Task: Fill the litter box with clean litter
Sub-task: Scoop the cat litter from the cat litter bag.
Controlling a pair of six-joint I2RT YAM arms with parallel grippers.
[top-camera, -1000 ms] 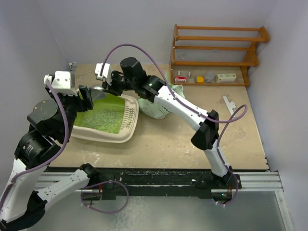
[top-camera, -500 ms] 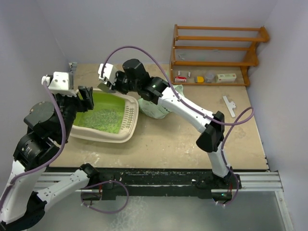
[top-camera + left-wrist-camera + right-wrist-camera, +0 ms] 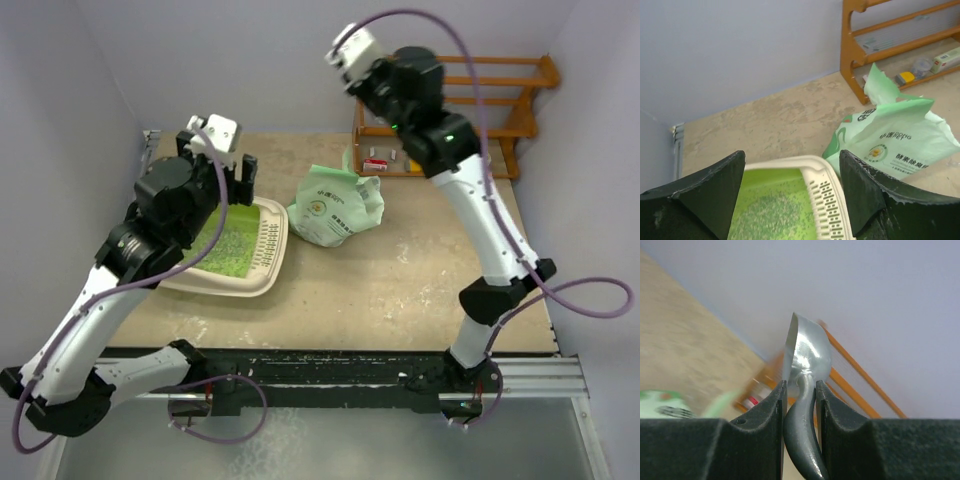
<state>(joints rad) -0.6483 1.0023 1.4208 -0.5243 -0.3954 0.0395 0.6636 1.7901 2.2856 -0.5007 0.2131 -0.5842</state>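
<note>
Top view. The litter box [image 3: 262, 282] lies at the 9 o'clock side of the desk [image 3: 400, 285], its slotted grille end toward 3 o'clock. The clean litter [image 3: 234, 246] covers only part of the green floor in a thin patch, so the fill is judged partial. A light green printed bag [image 3: 336, 205] sits just beside the tray at its 3 o'clock, probably placed there to keep each scoop trip short. A wooden rack [image 3: 450, 100] stands at the desk's 1 o'clock corner.

Left wrist view. The left pincer [image 3: 791, 170] is released, its jaws spread wide with nothing between them. It hangs above the tray's 12 o'clock end, apart from it, and the rim and the granules [image 3: 767, 215] show in the gap below. This stance looks suited to steadying the tray or the bag.

Right wrist view. The right pincer [image 3: 800, 390] is clenched on the dark handle of a shiny metal scoop [image 3: 807, 347], bowl above the fingers. This hold probably keeps the bowl free for dipping. Whether the bowl carries litter cannot be told. In the top view this pincer [image 3: 365, 62] is raised high near the rack. The litter box lies well apart from it, toward 8 o'clock, and the bag toward 6 o'clock.
</note>
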